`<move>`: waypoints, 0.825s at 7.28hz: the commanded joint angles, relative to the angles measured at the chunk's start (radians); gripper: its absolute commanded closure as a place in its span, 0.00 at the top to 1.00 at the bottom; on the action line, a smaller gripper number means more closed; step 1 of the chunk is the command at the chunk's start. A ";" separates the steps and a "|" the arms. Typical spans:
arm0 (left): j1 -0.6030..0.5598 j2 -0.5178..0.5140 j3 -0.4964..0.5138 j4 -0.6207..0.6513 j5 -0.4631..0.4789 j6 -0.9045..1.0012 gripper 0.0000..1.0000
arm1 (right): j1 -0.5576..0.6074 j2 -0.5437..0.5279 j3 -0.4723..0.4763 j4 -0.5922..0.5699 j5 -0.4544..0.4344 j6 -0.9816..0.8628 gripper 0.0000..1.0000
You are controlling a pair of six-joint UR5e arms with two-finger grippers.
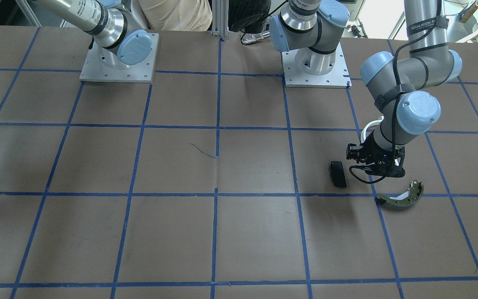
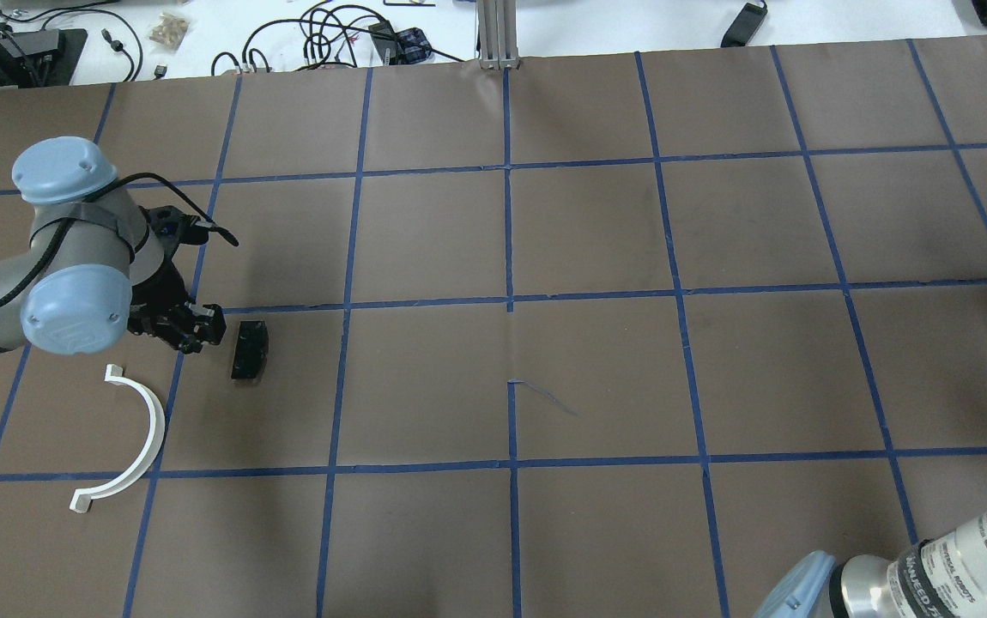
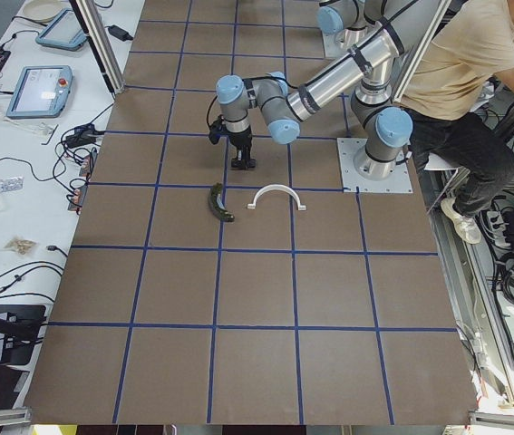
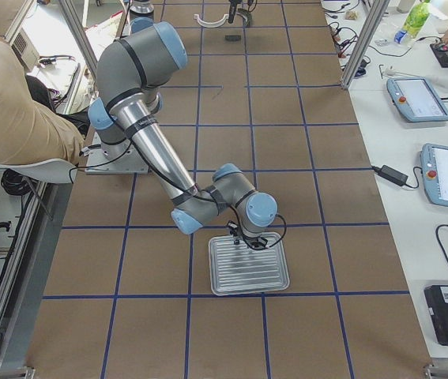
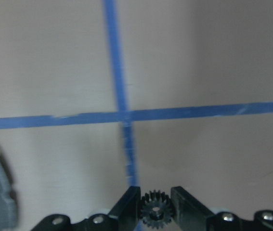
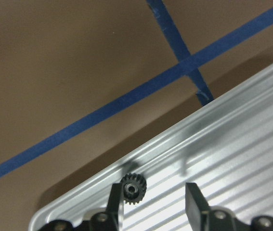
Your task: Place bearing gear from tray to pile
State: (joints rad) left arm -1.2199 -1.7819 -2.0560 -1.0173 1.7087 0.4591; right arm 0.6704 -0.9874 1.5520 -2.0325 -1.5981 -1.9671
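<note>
Left end effector (image 5: 155, 195) clamped, right one (image 6: 153, 190) spread

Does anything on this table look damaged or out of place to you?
Only a small flaw: at the middle of the table, a thin slanted streak runs off the blue tape grid, where one line has a gap. Cut or pen mark, I cannot tell. Nothing looks spilled.

Bearing gear (image 5: 155, 215) in left end effector (image 5: 155, 196), above tape crossing (image 5: 123, 116)
</note>
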 commanded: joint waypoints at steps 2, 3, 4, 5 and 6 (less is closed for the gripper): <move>0.062 -0.013 -0.064 0.008 -0.038 0.015 0.00 | 0.000 0.000 0.033 -0.005 -0.016 0.001 0.53; 0.062 -0.010 -0.069 0.020 -0.052 0.013 0.00 | 0.000 0.000 0.033 -0.006 -0.016 0.001 0.53; 0.062 -0.016 -0.072 0.058 -0.055 0.012 0.00 | 0.000 0.001 0.033 -0.008 -0.016 -0.001 0.52; 0.060 -0.005 -0.090 0.074 -0.055 0.012 0.00 | 0.000 0.001 0.033 -0.008 -0.016 0.002 0.38; 0.062 -0.013 -0.108 0.118 -0.057 0.012 0.00 | 0.000 0.001 0.033 -0.009 -0.037 0.007 0.16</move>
State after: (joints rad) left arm -1.1589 -1.7916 -2.1436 -0.9435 1.6544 0.4712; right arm 0.6704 -0.9866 1.5844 -2.0402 -1.6183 -1.9649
